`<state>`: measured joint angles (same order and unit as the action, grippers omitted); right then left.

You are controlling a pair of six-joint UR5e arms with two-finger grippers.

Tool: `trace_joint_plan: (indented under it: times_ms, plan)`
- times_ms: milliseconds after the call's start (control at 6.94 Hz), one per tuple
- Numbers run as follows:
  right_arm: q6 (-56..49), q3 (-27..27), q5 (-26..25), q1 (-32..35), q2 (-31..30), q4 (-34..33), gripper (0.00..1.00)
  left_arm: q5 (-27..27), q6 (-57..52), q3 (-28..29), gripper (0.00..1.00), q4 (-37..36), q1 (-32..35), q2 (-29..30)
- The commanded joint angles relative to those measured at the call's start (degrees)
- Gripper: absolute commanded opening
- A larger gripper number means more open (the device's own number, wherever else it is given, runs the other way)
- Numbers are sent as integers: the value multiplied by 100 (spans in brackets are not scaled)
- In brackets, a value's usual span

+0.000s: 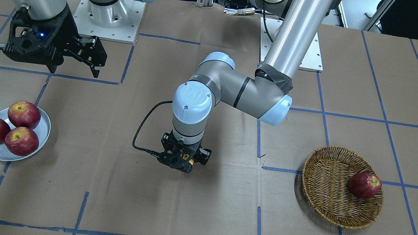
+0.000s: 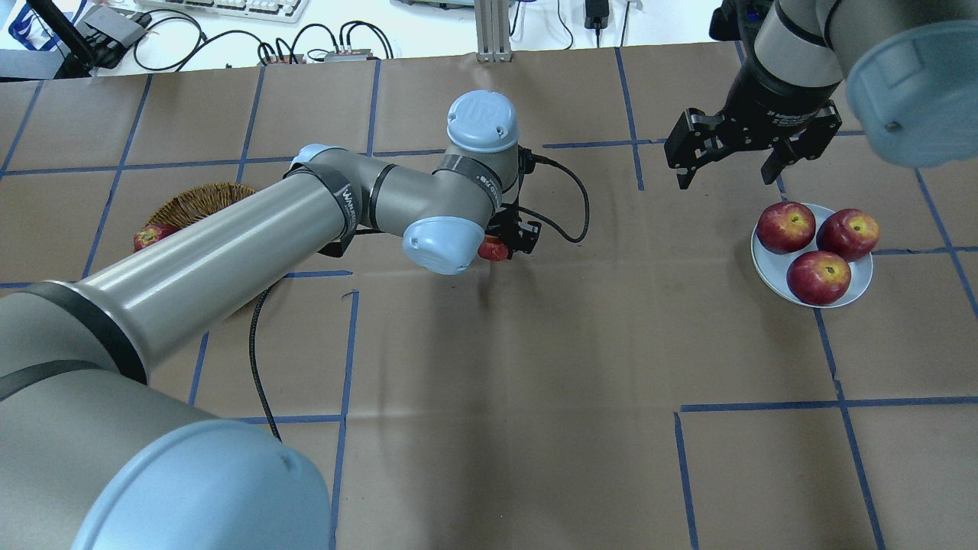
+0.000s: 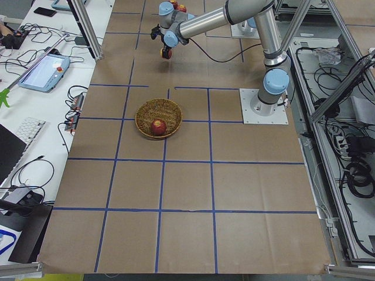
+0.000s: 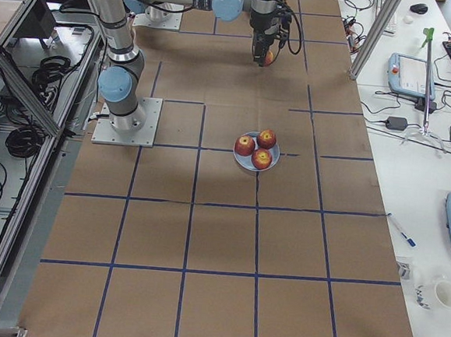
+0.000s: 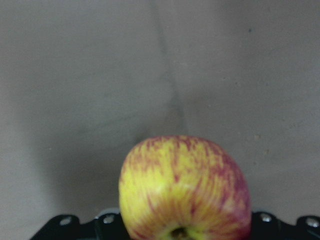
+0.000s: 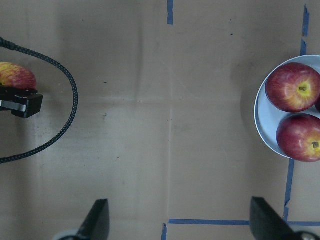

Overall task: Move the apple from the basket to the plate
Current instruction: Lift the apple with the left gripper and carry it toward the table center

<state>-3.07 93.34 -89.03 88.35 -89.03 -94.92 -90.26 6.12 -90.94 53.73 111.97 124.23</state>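
One yellow-streaked apple (image 5: 182, 190) is clamped in the left gripper (image 2: 510, 240) above the middle of the table (image 2: 535, 382), between the basket (image 1: 324, 183) toward the left edge and the plate (image 2: 765, 266) toward the right edge, where the right gripper (image 2: 724, 177) is spread wide and empty.

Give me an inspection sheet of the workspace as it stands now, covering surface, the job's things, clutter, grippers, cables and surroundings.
Surface: brown paper with a blue tape grid, lying flat.
Job's things: apple, yellow streaked with red, held mid-table between basket and plate, touching neither.
Clutter: one red apple in the basket; three dark red apples on the plate.
Grippers: left gripper shut on the apple; right gripper open and empty, near the plate.
Cables: black cable looping from the left wrist.
Surroundings: tablet and wires on the side benches.
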Motion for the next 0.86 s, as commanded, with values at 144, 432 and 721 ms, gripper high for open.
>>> trace_joint_plan:
  times_ms: [144,432,721]
  plan:
    - [0,0,0,7,0,0,100,-9,29,50,58,-152,53,145]
    - [0,0,0,-2,0,0,100,-10,29,59,99,-178,53,110]
    - [0,0,0,-2,0,0,100,-27,12,233,99,-4,18,-82]
